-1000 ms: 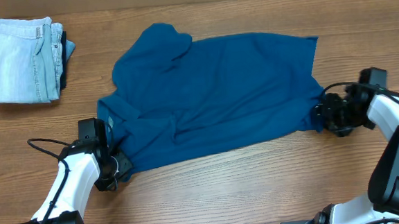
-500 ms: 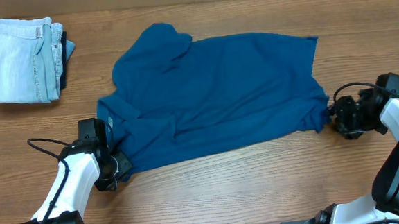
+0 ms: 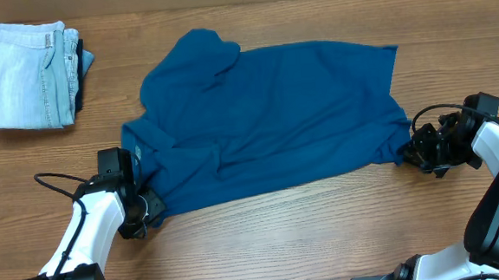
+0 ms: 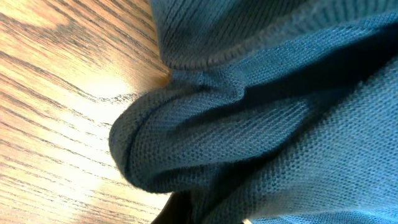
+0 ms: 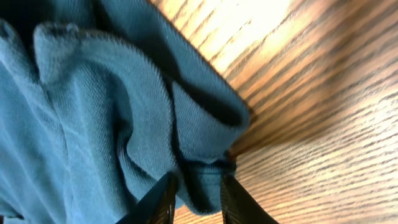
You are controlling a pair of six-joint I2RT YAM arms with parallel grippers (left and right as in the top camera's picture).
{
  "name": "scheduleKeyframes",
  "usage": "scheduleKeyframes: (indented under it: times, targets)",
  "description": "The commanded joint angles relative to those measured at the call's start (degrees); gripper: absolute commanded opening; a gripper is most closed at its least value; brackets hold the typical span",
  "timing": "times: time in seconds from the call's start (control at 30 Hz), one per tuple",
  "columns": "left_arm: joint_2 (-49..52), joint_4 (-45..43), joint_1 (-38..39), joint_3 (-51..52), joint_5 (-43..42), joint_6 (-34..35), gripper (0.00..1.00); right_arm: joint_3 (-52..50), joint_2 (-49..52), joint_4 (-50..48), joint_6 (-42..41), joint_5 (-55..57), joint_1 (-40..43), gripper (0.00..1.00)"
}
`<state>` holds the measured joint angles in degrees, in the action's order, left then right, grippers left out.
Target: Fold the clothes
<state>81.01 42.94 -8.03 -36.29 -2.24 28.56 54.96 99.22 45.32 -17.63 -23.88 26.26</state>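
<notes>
**Teal knit spread crosswise, near corners at both jaws**

Observed wooden worktop (image 3: 324,231) carrying polo shirt (image 3: 274,112) at centre, long axis left to right, collar end leftward, hem rightward. Noted folded jeans (image 3: 20,76) at far left, well apart. Found left gripper (image 3: 148,205) at near collar-side corner, jaws clamped tight on fabric. Found right gripper (image 3: 411,152) at near hem corner, jaws narrow astride a fold; cannot tell whether pinched. Judged cloth lying beyond both, equally near.
</notes>
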Motion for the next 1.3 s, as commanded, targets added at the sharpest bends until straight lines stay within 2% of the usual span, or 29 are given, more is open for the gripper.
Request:
scheduleKeyframes:
  times: [0.0, 0.1, 0.13, 0.17, 0.47, 0.67, 0.73, 0.93, 1.27]
  targets:
    - [0.2, 0.52, -1.01, -0.33, 3.69, -0.26, 0.05, -0.17, -0.17, -0.76, -0.2, 1.31, 0.04, 0.27]
    - [0.17, 0.52, -1.01, -0.31, 3.72, -0.28, 0.05, -0.17, -0.17, -0.92, -0.2, 1.25, 0.04, 0.24]
    - [0.2, 0.52, -1.01, -0.31, 3.72, -0.28, 0.05, -0.17, -0.17, -1.29, -0.15, 0.76, 0.04, 0.25]
    - [0.2, 0.52, -1.01, -0.31, 3.72, -0.28, 0.05, -0.17, -0.17, -1.6, -0.13, 0.2, 0.04, 0.31]
    - [0.2, 0.55, -1.01, -0.31, 3.69, -0.28, 0.05, -0.22, -0.17, -2.34, 0.09, -1.66, -1.7, 0.3]
    - [0.2, 0.57, -1.01, -0.31, 3.69, -0.28, 0.05, -0.22, -0.17, -2.4, 0.0, -1.6, -5.25, 0.22]
    - [0.2, 0.57, -1.01, -0.31, 3.67, -0.28, 0.05, -0.22, -0.17, -2.29, -0.42, -0.13, -5.38, 0.17]
    - [0.2, 0.98, -1.01, -0.31, 3.69, -0.28, 0.05, -0.22, -0.17, -1.27, -0.42, 5.09, -4.98, 0.1]
    - [0.2, 1.68, -1.01, -0.33, 3.72, -0.28, 0.05, -0.2, -0.2, -5.16, -4.59, 14.4, -4.46, 0.05]
